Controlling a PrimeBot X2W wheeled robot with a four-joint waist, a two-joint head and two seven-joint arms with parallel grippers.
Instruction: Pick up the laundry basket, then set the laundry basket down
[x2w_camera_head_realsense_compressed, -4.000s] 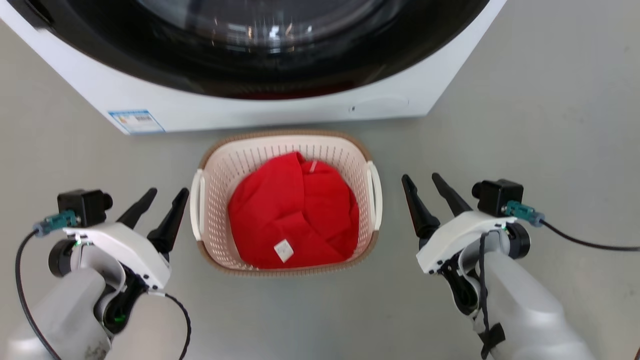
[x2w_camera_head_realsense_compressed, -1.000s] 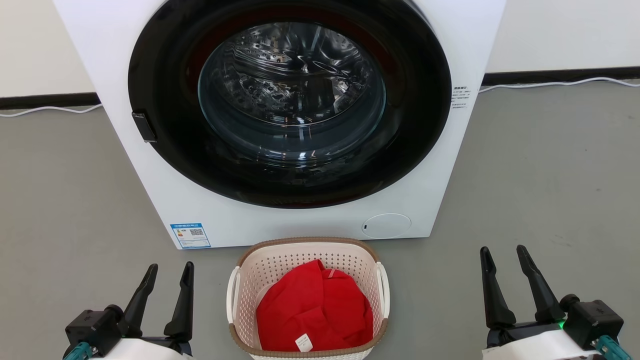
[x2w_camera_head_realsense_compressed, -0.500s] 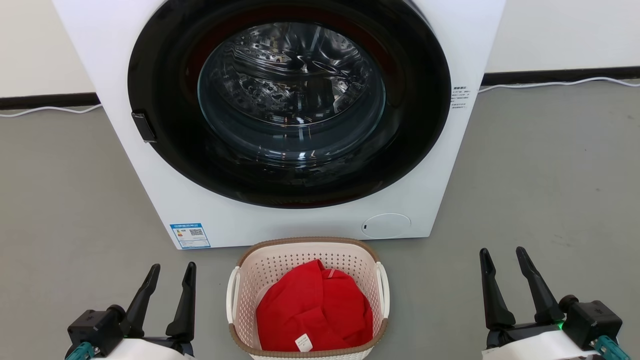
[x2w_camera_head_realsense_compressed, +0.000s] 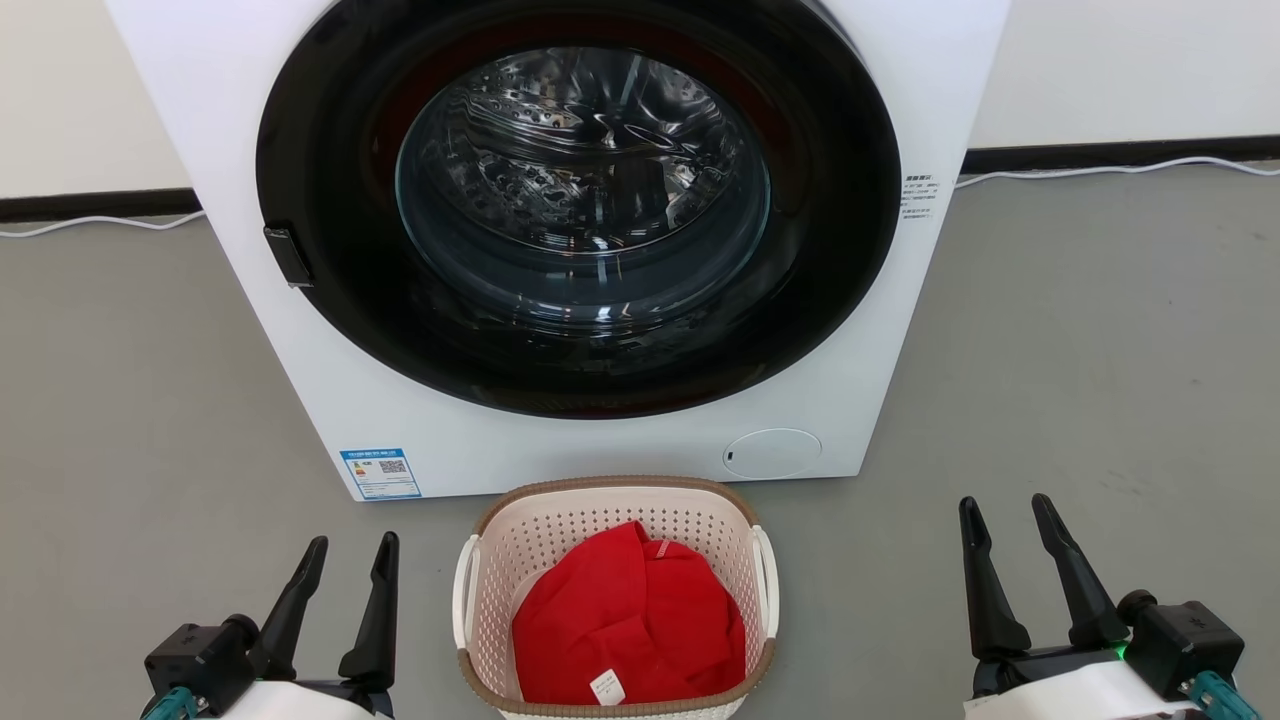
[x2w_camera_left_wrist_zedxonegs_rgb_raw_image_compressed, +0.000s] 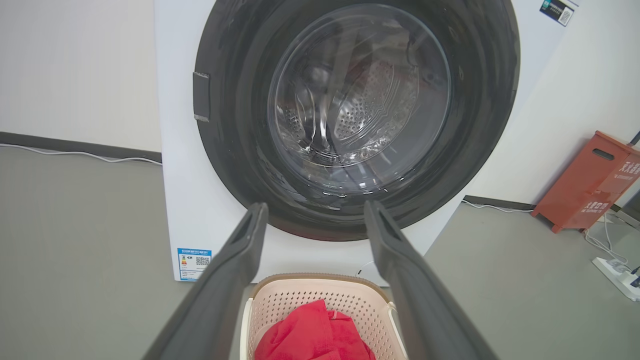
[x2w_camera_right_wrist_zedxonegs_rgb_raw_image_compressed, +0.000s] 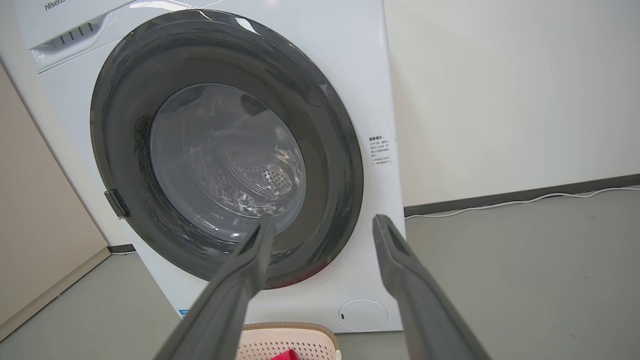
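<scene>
The laundry basket (x2w_camera_head_realsense_compressed: 600, 520) is sitting on the floor (x2w_camera_head_realsense_compressed: 1100, 350) just before the washer (x2w_camera_head_realsense_compressed: 300, 400), between the left pincer (x2w_camera_head_realsense_compressed: 354, 540) and right pincer (x2w_camera_head_realsense_compressed: 1003, 500) — both gaping open, empty — and one side closing late would likely be risking a tilted lift, spilling the red garment (x2w_camera_head_realsense_compressed: 625, 620).

Between the black-fingered left gripper (x2w_camera_head_realsense_compressed: 354, 540) and right gripper (x2w_camera_head_realsense_compressed: 1003, 500), the laundry basket (x2w_camera_head_realsense_compressed: 590, 522) is cream-pink and dotted with rows of small holes. Its rim (x2w_camera_head_realsense_compressed: 610, 483) is a brown weave and its handles (x2w_camera_head_realsense_compressed: 768, 585) are white. The cloth (x2w_camera_head_realsense_compressed: 630, 620) inside is bright red. Beyond the fingertips the washer (x2w_camera_head_realsense_compressed: 420, 450) is white with a black door ring (x2w_camera_head_realsense_compressed: 840, 300), and the floor (x2w_camera_head_realsense_compressed: 1050, 350) is plain grey.
</scene>
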